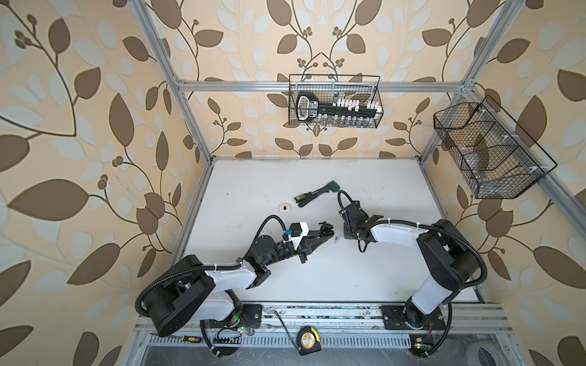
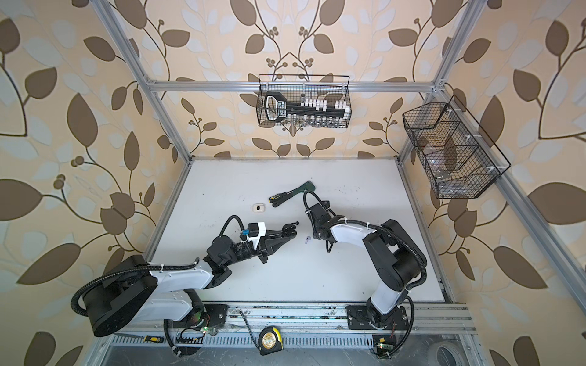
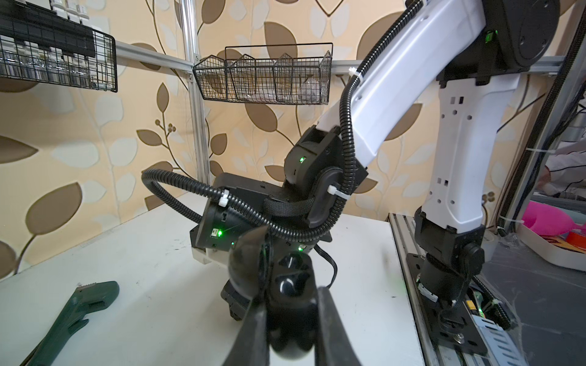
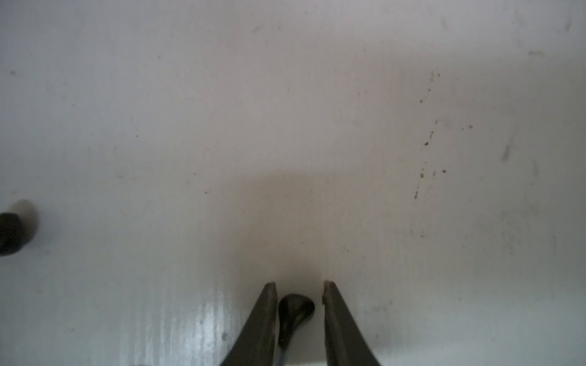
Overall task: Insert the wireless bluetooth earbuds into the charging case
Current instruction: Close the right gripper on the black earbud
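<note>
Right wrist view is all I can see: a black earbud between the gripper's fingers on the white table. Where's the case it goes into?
Observer: The left gripper holds a black charging case, lid open, just across from you.
Operator: Anything loose between us?
Observer: A lilac earbud lies on the table, between that case and your right gripper.
Operator: What else is out there?
Observer: A green wrench and a black-and-yellow screwdriver lie side by side farther back.
</note>
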